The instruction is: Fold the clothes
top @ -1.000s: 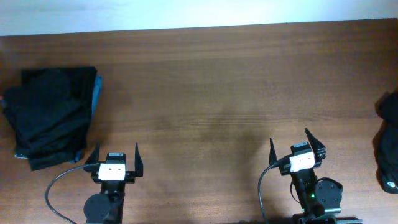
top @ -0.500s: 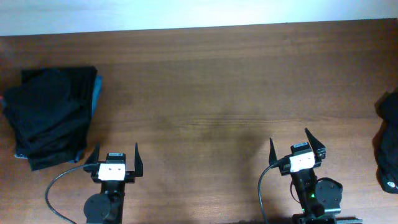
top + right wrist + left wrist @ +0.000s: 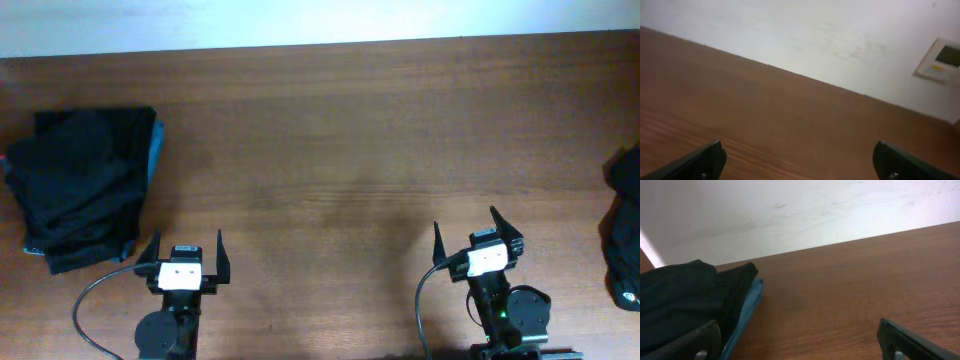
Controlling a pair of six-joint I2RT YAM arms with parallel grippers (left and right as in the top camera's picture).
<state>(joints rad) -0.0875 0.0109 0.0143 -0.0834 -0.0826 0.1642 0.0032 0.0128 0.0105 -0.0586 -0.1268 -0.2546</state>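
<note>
Nothing has moved since the earlier frames: both arms sit at the near edge of the desk (image 3: 330, 150) exactly as before, and the cloth is undisturbed. The left tool (image 3: 188, 236) is spread wide with nothing between its fingers, and so is the right tool (image 3: 464, 220).

The clothes lie in two places. A dark stack (image 3: 80, 185) sits at the left end of the desk, ahead of the left tool and to its left, near but not touching it. Its long axis runs roughly from the far edge towards the near edge, slightly skewed, and its teal-blue edge (image 3: 153, 155) faces the middle of the desk. A crumpled black garment (image 3: 625, 235) lies at the right border of the overhead view, well apart from the right tool and to its right. It is cut off there, so its axis cannot be told.

That garment looks like the likely next piece, and the right arm is the nearer one; it would have to reach out sideways to the right.
</note>
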